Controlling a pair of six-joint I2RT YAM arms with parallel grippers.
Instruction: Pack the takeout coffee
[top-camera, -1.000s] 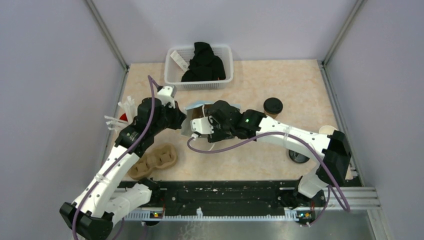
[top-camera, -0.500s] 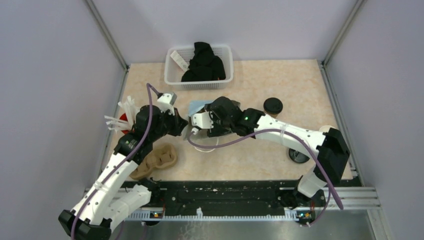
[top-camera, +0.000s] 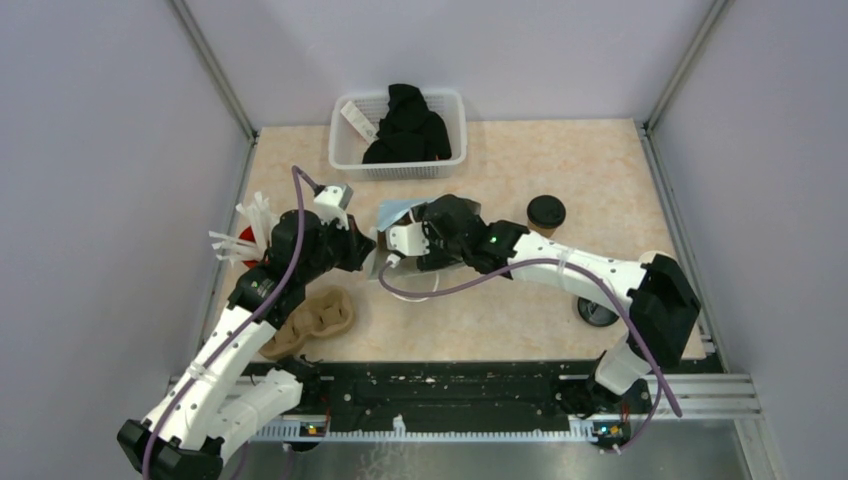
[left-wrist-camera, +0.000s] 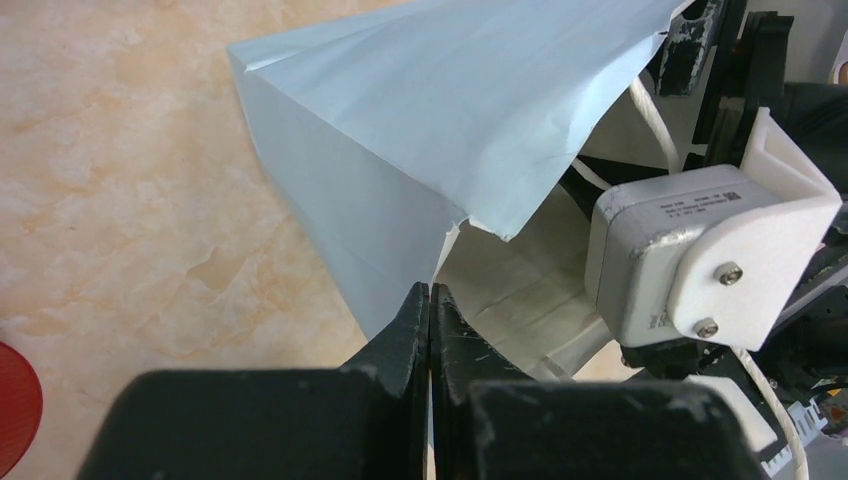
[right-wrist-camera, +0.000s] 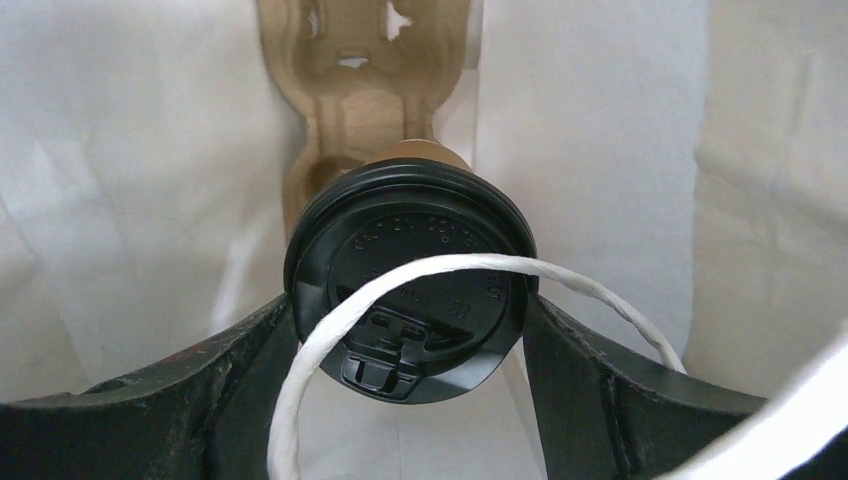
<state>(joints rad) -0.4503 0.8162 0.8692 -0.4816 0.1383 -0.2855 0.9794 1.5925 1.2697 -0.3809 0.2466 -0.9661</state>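
The takeout coffee, a brown cup with a black lid, sits between my right gripper's fingers, which press the lid's rim on both sides. It is inside the white paper bag, and the bag's rope handle loops across the lid. In the top view the bag lies at mid-table with the right wrist reaching into its mouth. My left gripper is shut, pinching the bag's torn edge. From above, the left gripper is at the bag's left side.
A second lidded cup stands right of the bag. A loose black lid lies near the right arm. The red cup of straws and a cardboard carrier sit at left, a white basket of dark cloth at the back. A brown carrier shows beyond the cup.
The left arm has shifted slightly with the bag edge still pinched. The right wrist moved a little toward the back into the bag. Hardly anything has moved in the last half second.
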